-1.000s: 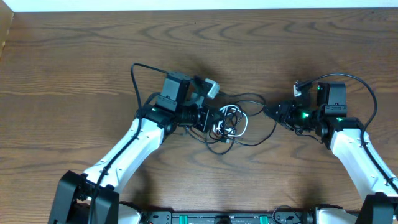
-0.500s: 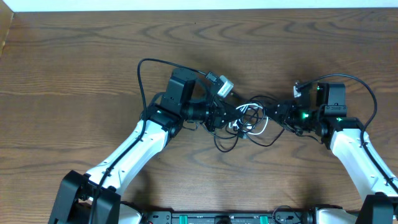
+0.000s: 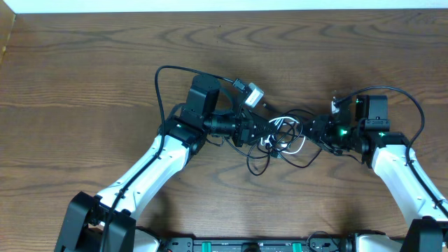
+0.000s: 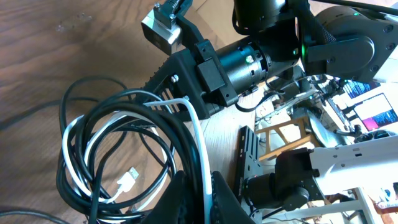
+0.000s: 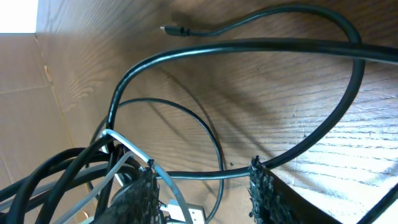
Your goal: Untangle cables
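Two thin black cords (image 4: 65, 155) and one white cord (image 4: 200, 143) tangle in loose coils over the brown wooden bench (image 3: 84, 77). The left hand (image 4: 194, 186) is clamped on them; the right hand (image 5: 202, 180) gapes apart.

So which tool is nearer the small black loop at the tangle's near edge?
Left. In the overhead view the left tool is just beyond the black loop, holding the tangle; the right tool stands farther off, at the tangle's other side.

A dark wood-grain table (image 3: 84, 63) is seen; black and white cables (image 3: 281, 136) are held up above it in a tangle, slightly toward 3 o'clock of centre.
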`<state>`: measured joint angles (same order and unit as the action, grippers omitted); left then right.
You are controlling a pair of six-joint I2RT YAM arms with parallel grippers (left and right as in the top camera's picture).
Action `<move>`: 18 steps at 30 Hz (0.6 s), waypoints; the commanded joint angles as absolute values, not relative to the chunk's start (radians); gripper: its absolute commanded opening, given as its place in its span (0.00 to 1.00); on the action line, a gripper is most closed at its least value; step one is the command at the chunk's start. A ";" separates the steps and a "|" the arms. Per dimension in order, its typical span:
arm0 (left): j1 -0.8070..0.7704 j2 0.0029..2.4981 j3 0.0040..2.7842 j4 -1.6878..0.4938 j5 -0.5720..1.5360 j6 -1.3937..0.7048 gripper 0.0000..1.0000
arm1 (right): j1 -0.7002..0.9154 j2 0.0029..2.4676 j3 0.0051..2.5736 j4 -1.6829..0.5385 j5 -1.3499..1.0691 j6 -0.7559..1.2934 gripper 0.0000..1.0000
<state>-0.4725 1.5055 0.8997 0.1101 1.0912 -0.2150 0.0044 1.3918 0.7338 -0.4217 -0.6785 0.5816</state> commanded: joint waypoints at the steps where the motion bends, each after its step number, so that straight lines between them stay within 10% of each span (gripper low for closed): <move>1: -0.473 1.509 0.898 0.118 1.113 -0.227 0.08 | 0.010 1.378 0.742 -0.421 -0.671 0.582 0.46; 18: -0.473 1.509 0.898 0.174 1.060 -0.267 0.08 | 0.010 1.378 0.742 -0.431 -0.653 0.582 0.45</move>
<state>-0.4725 1.5055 0.8989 0.1646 1.0763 -0.2657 0.0044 1.3918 0.7338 -0.4248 -0.6567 0.5873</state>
